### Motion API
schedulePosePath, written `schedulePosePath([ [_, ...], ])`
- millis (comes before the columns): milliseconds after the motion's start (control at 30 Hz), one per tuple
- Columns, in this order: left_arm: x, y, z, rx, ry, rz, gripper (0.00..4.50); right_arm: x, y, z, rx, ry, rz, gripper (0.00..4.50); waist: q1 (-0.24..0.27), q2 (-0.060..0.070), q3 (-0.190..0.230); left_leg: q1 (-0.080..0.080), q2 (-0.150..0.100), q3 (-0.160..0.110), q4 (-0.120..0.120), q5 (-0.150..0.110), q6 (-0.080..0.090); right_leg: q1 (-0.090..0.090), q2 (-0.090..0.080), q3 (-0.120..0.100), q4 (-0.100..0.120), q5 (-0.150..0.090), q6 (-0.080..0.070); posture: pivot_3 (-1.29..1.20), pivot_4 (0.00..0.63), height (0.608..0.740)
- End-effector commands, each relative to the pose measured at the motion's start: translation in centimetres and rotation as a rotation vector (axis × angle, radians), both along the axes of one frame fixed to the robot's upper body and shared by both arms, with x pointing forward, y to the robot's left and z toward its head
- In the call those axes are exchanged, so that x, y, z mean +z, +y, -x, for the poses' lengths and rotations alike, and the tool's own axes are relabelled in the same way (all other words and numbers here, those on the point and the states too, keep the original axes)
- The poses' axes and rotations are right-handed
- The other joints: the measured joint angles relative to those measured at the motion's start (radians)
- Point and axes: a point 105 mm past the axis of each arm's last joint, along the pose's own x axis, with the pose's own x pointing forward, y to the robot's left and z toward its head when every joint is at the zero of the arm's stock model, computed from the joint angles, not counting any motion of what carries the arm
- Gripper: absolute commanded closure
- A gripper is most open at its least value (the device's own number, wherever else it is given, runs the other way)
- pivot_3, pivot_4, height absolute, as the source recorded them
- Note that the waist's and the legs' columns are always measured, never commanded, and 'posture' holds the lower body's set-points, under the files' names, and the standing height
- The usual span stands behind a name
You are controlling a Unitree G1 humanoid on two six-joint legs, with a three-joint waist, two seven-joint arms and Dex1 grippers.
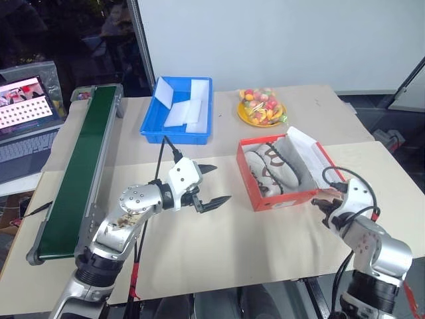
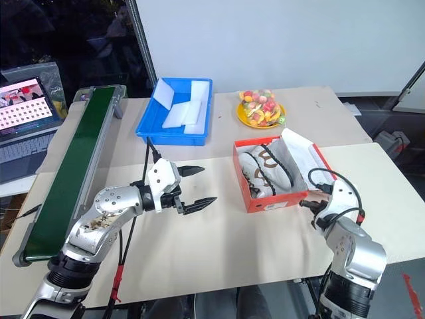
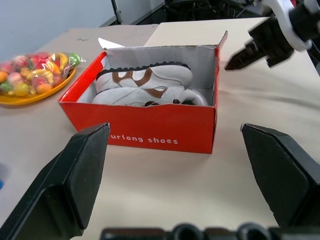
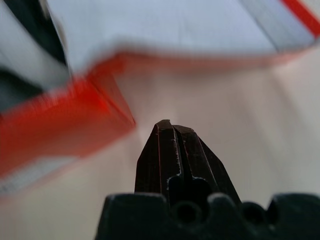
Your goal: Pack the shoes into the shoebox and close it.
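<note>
The red shoebox (image 1: pixel 282 197) sits open on the table, right of centre. Both white shoes (image 1: pixel 272 169) with brown laces lie inside it, side by side. Its lid (image 1: pixel 307 154) leans out over the right side, showing its white inner face. My left gripper (image 1: pixel 222 183) hovers open to the left of the box, pointing at it and holding nothing. In the left wrist view the box front (image 3: pixel 150 135) faces its fingers. My right gripper (image 1: pixel 324 203) is shut and empty, low by the box's near right corner (image 4: pixel 75 115), under the lid's edge.
At the back stands a blue bin (image 1: pixel 149 123) with white pieces in it. A yellow plate (image 1: pixel 247 117) of bagged colourful fruit is behind the box. A green conveyor belt (image 1: pixel 80 173) runs along the left side, with a laptop (image 1: pixel 23 113) beyond it.
</note>
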Motion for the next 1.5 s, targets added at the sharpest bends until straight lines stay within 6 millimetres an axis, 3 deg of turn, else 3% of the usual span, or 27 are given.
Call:
schedulePosePath([
  [33,1.9,-0.4,0.4,-0.022,-0.067,0.015,0.00,2.7,-1.8,-2.7,-0.227,-0.155,-0.260,4.47,-0.008,0.001,0.000,0.000,0.000,0.001,0.000,0.000,0.000,0.000,0.000,0.001,0.000,0.001,-0.001,0.00,0.150,0.740],
  [167,2.1,-0.3,0.5,-0.016,-0.071,0.016,0.00,2.6,-2.9,-4.3,-0.329,-0.165,-0.442,4.47,-0.003,0.001,0.000,0.001,0.000,0.000,-0.001,0.000,0.000,0.000,0.000,0.000,0.001,0.001,-0.001,0.00,0.150,0.740],
  [367,2.1,-0.3,0.5,-0.006,-0.076,0.017,0.00,2.7,-4.8,-6.0,-0.371,-0.169,-0.537,4.47,-0.006,0.002,0.000,-0.001,0.000,0.001,-0.002,0.000,0.001,0.000,0.000,0.000,0.000,0.001,-0.001,0.00,0.150,0.740],
  [500,2.1,-0.1,0.5,0.003,-0.077,0.018,0.00,4.7,-4.6,-7.4,-0.271,-0.252,-0.570,4.47,-0.010,0.003,0.000,-0.002,0.000,0.001,-0.002,-0.001,0.001,0.000,0.000,0.000,-0.001,0.001,-0.001,0.00,0.150,0.740],
  [700,2.2,0.0,0.4,0.007,-0.078,0.018,0.00,9.2,-1.7,-8.5,-0.009,-0.434,-0.517,4.47,-0.026,0.003,0.000,-0.001,0.000,0.001,-0.002,-0.001,0.002,0.000,0.000,0.000,-0.002,0.001,-0.001,0.00,0.150,0.740],
  [733,2.2,0.0,0.4,0.010,-0.080,0.017,0.00,11.2,0.3,-8.4,0.118,-0.522,-0.563,4.47,-0.028,0.003,0.000,-0.001,0.000,0.001,-0.002,-0.001,0.002,0.000,0.000,0.000,-0.002,0.001,-0.001,0.00,0.150,0.740],
  [833,2.2,0.1,0.3,0.012,-0.083,0.014,0.00,15.2,4.8,-6.2,0.438,-0.684,-0.519,4.47,-0.031,0.005,0.001,-0.001,0.001,0.001,-0.002,-0.001,0.002,-0.001,0.000,0.001,-0.001,0.001,-0.001,0.00,0.150,0.740],
  [967,2.3,0.1,0.1,0.015,-0.085,0.014,0.00,17.6,8.8,-2.7,0.755,-0.777,-0.437,4.47,-0.023,0.005,0.001,-0.002,0.001,-0.001,-0.002,-0.001,0.002,0.000,0.000,-0.001,0.000,0.001,0.000,0.00,0.150,0.740],
  [1033,2.3,0.1,0.1,0.015,-0.088,0.013,0.00,17.3,9.6,-1.8,0.846,-0.736,-0.384,4.47,-0.017,0.005,0.001,-0.003,0.001,-0.001,-0.002,-0.001,0.002,0.000,0.000,-0.001,-0.001,0.001,0.000,0.00,0.150,0.740],
  [1100,2.3,0.1,0.0,0.016,-0.090,0.014,0.00,16.6,8.9,-2.6,0.801,-0.682,-0.345,4.47,-0.008,0.005,0.001,-0.003,0.000,-0.001,-0.001,-0.001,0.002,0.000,0.000,-0.001,-0.001,0.001,0.001,0.00,0.150,0.740],
  [1200,2.4,0.1,0.0,0.018,-0.092,0.014,0.00,13.5,5.0,-6.3,0.523,-0.481,-0.215,4.47,-0.005,0.005,0.001,-0.002,0.000,0.000,-0.001,-0.001,0.002,0.000,0.000,-0.001,-0.003,0.001,0.001,0.00,0.150,0.740],
  [1267,2.4,0.1,0.0,0.020,-0.092,0.014,0.00,10.1,2.4,-7.9,0.408,-0.263,0.057,4.47,-0.004,0.005,0.001,-0.002,0.000,0.001,-0.001,-0.001,0.002,0.000,0.000,0.000,-0.003,0.001,0.000,0.00,0.150,0.740],
  [1333,2.4,0.1,0.0,0.021,-0.092,0.016,0.00,7.7,1.8,-8.1,0.446,-0.098,0.287,4.47,-0.001,0.005,0.001,-0.002,0.000,0.001,-0.001,-0.001,0.002,-0.001,0.000,0.000,-0.002,0.001,0.000,0.00,0.150,0.740],
  [1500,2.5,0.0,-0.1,0.024,-0.093,0.020,0.00,5.7,2.8,-9.1,0.606,0.054,0.511,4.47,-0.015,0.005,0.001,-0.003,0.000,0.002,-0.001,-0.001,0.002,-0.002,0.000,0.002,-0.003,0.001,0.000,0.00,0.150,0.740],
])
